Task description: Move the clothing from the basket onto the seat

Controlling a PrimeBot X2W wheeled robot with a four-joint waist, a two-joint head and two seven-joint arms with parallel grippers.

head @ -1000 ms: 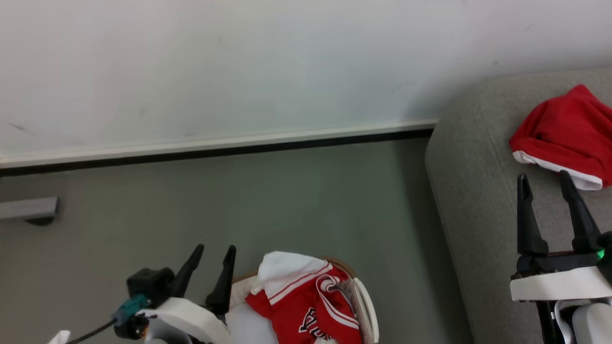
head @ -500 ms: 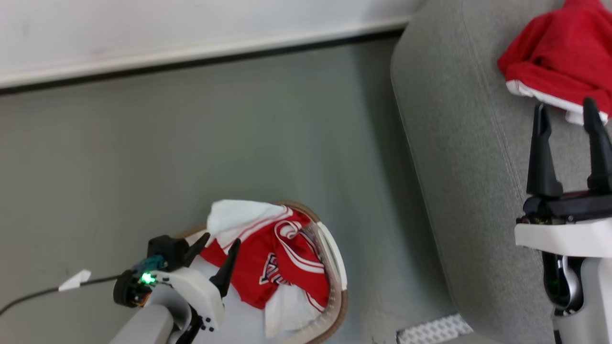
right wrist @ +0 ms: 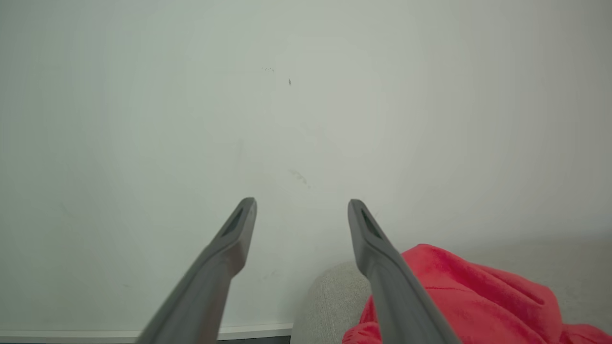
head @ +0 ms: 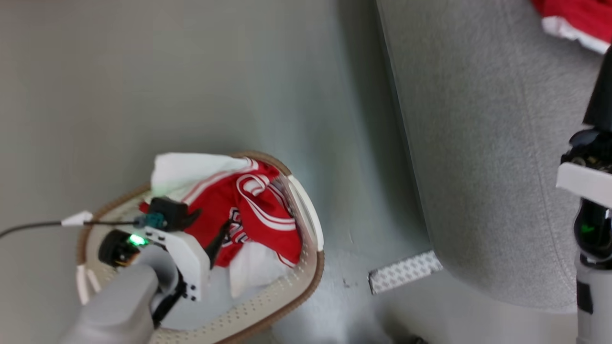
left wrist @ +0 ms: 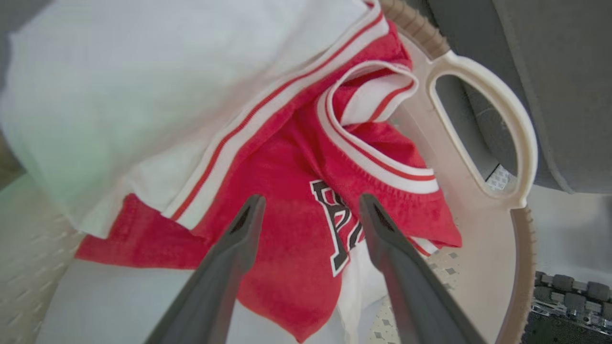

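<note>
Left wrist view, nearest: we see the left gripper with its two dark fingers spread apart and nothing between them, pointing down into the basket. The tips lie over the red jersey, one on each side of its dark, white-outlined lettering; we cannot tell whether they touch the fabric. A white cloth with a red stripe along its edge lies over the jersey's upper part. The jersey sits inside the perforated white wall, under the tan-brown rim and the pale loop handle.

Head view: we find the same basket at lower left on the grey floor, with the left gripper above the jersey. A thin dark cable runs from the wrist to the picture's left edge. A white patterned strip lies on the floor between the basket and the seat. The seat stands beside the basket, apart from it. A second red garment with white trim lies on the seat at upper right.

Right wrist view, farthest: we see the right gripper likewise spread and empty, raised before a pale wall, with the red garment beyond its right finger.
</note>
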